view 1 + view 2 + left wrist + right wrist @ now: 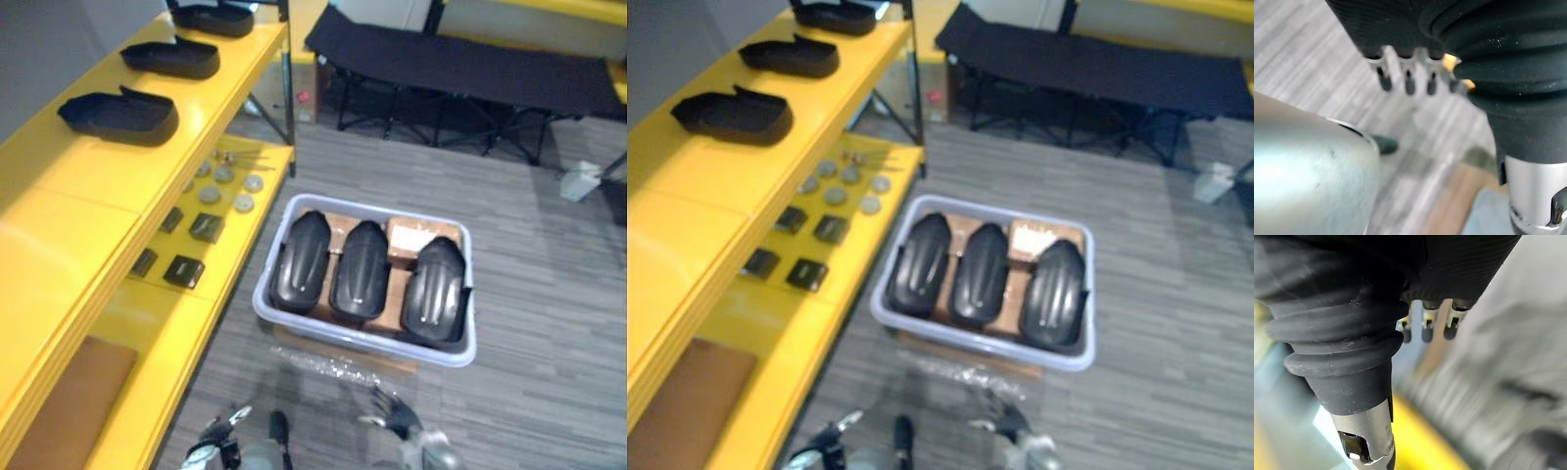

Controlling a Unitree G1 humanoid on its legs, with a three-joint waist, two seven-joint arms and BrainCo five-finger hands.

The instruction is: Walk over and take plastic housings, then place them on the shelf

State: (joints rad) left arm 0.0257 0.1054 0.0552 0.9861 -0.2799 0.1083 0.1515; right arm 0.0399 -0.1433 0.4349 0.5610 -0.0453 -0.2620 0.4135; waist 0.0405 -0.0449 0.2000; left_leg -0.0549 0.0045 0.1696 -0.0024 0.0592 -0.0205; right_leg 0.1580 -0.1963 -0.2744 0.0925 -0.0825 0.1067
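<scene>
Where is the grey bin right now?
In both eye views the grey bin sits centre, right of the yellow shelf, holding three black housings.

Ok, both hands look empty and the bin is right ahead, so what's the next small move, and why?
Probably reach the right hand down toward the rightmost plastic housing in the grey bin. Both it and the left hand hang open and empty short of the bin, three housings lie in it, and the yellow shelf has bare space.
</scene>
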